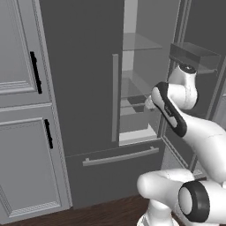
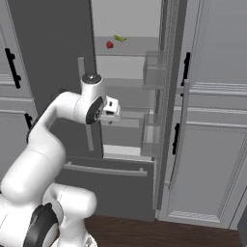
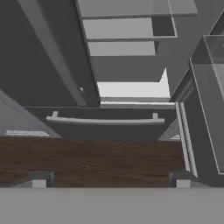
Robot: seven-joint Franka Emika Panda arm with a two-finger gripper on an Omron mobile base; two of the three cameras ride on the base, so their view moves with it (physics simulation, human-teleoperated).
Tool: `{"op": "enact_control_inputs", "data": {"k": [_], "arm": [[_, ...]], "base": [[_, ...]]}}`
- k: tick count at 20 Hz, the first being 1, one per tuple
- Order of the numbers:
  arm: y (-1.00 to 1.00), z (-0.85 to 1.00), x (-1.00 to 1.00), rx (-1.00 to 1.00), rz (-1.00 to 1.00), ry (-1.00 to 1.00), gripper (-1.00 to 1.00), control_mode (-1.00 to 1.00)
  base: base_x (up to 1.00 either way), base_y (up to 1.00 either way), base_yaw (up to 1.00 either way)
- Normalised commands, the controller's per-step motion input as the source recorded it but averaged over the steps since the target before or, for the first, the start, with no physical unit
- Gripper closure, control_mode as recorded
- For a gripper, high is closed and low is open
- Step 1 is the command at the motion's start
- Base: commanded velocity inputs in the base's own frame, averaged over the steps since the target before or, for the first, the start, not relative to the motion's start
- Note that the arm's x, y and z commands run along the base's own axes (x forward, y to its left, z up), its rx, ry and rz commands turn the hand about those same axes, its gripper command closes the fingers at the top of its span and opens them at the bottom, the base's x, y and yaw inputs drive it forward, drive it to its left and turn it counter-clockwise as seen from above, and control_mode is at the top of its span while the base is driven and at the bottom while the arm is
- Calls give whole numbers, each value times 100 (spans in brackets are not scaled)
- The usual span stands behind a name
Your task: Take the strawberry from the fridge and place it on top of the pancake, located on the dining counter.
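Observation:
The fridge (image 1: 84, 66) stands with its left door shut and its right door (image 2: 166, 96) swung open, showing glass shelves. The strawberry (image 2: 109, 45), a tiny red berry, lies on an upper shelf. My gripper (image 2: 112, 107) hovers in front of the open compartment, well below the strawberry and at the height of a middle shelf. In the hand view the gripper (image 3: 110, 181) points down at the fridge's bottom drawer (image 3: 105, 120), and its fingertips (image 3: 39, 179) stand wide apart with nothing between them. The pancake and the dining counter are out of view.
A small yellow-green item (image 2: 119, 38) lies just right of the strawberry. Door bins (image 1: 194, 53) jut from the open door beside the arm. Pale panelled cabinets (image 1: 22, 88) flank the fridge on the left and on the right (image 2: 217, 120). Dark wood floor (image 3: 96, 162) lies below.

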Motion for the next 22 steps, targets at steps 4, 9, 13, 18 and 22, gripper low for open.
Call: {"op": "enact_control_inputs", "data": {"k": [4,9,13,18,22], "arm": [[95,58,7,13,-36,-38,-100,-100],[84,66,5,-17,-23,-40,-100,-100],[44,64,50,-17,-6,-11,-100,-100],[1,33,69,2,2,9,-100,-100],[26,0,53,14,3,5,-100,-100]], "base": [[0,0,0],[0,0,0],[0,0,0],[0,0,0],[0,0,0]]}}
